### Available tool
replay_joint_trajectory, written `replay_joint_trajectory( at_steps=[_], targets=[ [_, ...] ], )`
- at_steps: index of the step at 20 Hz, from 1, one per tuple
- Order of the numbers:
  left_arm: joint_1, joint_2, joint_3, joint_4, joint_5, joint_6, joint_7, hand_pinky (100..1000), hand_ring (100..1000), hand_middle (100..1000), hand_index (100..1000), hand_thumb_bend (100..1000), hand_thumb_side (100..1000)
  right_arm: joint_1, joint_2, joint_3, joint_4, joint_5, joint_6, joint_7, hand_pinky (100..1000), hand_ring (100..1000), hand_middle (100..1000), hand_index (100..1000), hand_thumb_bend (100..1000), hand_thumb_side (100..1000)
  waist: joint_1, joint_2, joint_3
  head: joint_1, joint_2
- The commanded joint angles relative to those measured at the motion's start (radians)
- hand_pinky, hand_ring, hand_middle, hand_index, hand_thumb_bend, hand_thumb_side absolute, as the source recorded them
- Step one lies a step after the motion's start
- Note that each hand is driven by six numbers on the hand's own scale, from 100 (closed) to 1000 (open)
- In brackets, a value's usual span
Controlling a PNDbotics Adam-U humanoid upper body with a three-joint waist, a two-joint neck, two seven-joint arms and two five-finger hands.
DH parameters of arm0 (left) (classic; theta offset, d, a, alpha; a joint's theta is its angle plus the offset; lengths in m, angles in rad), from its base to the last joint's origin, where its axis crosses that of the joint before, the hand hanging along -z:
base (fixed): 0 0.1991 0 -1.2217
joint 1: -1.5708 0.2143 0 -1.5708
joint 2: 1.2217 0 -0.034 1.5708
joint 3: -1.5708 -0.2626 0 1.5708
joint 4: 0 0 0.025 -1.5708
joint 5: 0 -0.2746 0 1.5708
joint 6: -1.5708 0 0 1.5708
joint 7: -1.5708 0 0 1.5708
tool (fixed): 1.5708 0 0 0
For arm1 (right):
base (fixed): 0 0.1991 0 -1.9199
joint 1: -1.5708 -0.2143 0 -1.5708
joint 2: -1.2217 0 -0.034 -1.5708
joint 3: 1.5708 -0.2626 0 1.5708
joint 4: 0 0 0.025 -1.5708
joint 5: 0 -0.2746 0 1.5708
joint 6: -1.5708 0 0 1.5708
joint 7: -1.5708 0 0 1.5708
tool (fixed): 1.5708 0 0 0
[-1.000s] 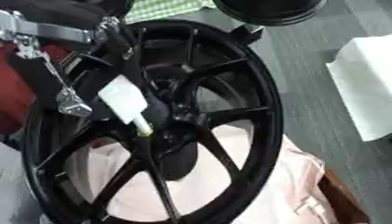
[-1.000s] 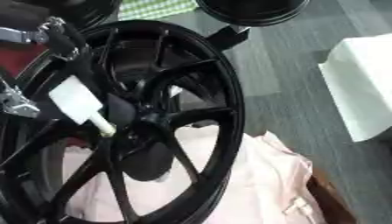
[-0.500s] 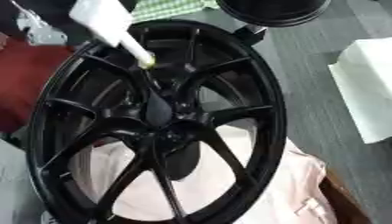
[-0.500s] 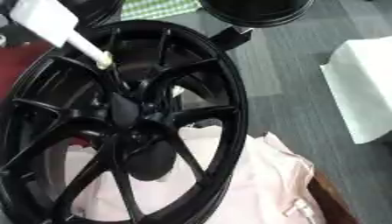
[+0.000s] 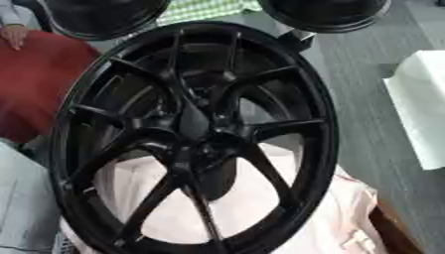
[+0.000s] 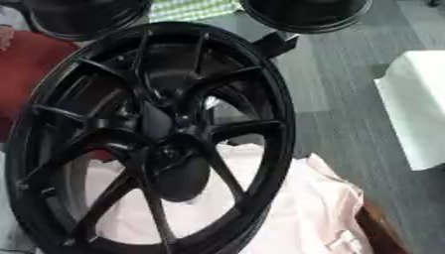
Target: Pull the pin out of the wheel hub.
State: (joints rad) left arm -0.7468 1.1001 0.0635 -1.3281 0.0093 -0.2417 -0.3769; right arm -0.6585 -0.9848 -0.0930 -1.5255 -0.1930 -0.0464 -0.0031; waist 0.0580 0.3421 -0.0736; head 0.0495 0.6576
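A large black alloy wheel (image 5: 195,139) with several spokes stands tilted and fills most of both views. Its hub (image 5: 193,130) sits at the centre where the spokes meet. I see no pin in the hub or anywhere else in these views. Neither of my hands shows in either view.
A pink cloth (image 5: 287,208) lies under and behind the wheel. A red cloth (image 5: 35,79) is at the left, a white block (image 6: 417,109) on the grey floor at the right. Two more black wheels (image 5: 326,12) stand at the top. A person's hand (image 5: 13,35) rests at the upper left.
The hand with the white, yellow-tipped pin rose from the hub toward the upper left and has left the view. The wheel now stands alone; the camera view shifted slightly.
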Motion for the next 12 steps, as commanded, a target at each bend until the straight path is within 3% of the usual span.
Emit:
replay_joint_trajectory(
  at_steps=[1,5,9,10,11,12],
  targets=[
    [0.027,0.067,0.028,0.008,-0.012,-0.009,0.012,667,516,400,425,100,100,-0.011,-0.045,-0.018,-0.007,-0.009,-0.002,-0.004,844,703,654,727,100,539,-0.004,-0.030,0.001,0.000,-0.008],
    [0.097,0.078,0.018,0.001,-0.108,0.006,-0.012,680,539,429,463,100,100,-0.012,-0.041,-0.018,-0.008,-0.010,-0.002,-0.004,844,702,654,727,100,541,-0.006,-0.031,0.000,0.001,-0.014],
    [0.154,0.074,0.012,0.025,-0.185,0.035,-0.033,715,577,477,522,181,100,-0.011,-0.038,-0.019,-0.007,-0.010,-0.002,-0.007,843,701,653,726,100,542,-0.004,-0.030,-0.007,0.006,-0.019],
    [0.164,0.072,0.011,0.035,-0.191,0.039,-0.038,747,617,521,574,241,100,-0.010,-0.038,-0.020,-0.007,-0.011,-0.002,-0.008,843,700,653,726,100,541,-0.003,-0.029,-0.009,0.007,-0.020],
    [0.174,0.068,0.006,0.045,-0.189,0.041,-0.057,826,748,669,734,416,100,-0.010,-0.037,-0.021,-0.007,-0.011,-0.002,-0.009,843,700,652,726,100,542,-0.003,-0.028,-0.011,0.008,-0.021],
    [0.182,0.064,0.001,0.054,-0.177,0.041,-0.094,875,832,795,851,565,267,-0.009,-0.037,-0.022,-0.006,-0.012,-0.003,-0.010,843,700,653,726,100,543,-0.003,-0.028,-0.013,0.008,-0.022]
  ],
)
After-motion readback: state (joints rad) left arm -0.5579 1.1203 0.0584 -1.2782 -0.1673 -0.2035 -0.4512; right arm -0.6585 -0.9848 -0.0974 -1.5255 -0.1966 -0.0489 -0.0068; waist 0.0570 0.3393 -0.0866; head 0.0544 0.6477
